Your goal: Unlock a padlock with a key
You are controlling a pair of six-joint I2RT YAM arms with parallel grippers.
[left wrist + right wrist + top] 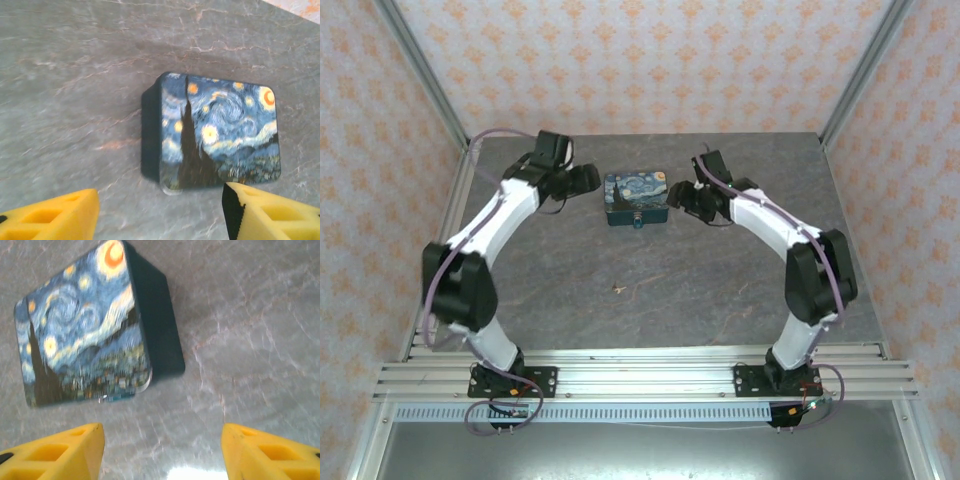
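Observation:
The tiny teal padlock hangs at the near front edge of the starry-night tin; a blurred teal speck of it peeks out under the tin's lower rim in the right wrist view. The small golden-tan key lies alone on the table, well in front of the tin. My left gripper is open just left of the tin, holding nothing. My right gripper is open just right of the tin, also holding nothing.
The grey marbled table is bounded by metal frame posts and patterned walls on three sides. Both arm bases sit on the aluminium rail at the near edge. Open tabletop lies between the tin and the rail, around the key.

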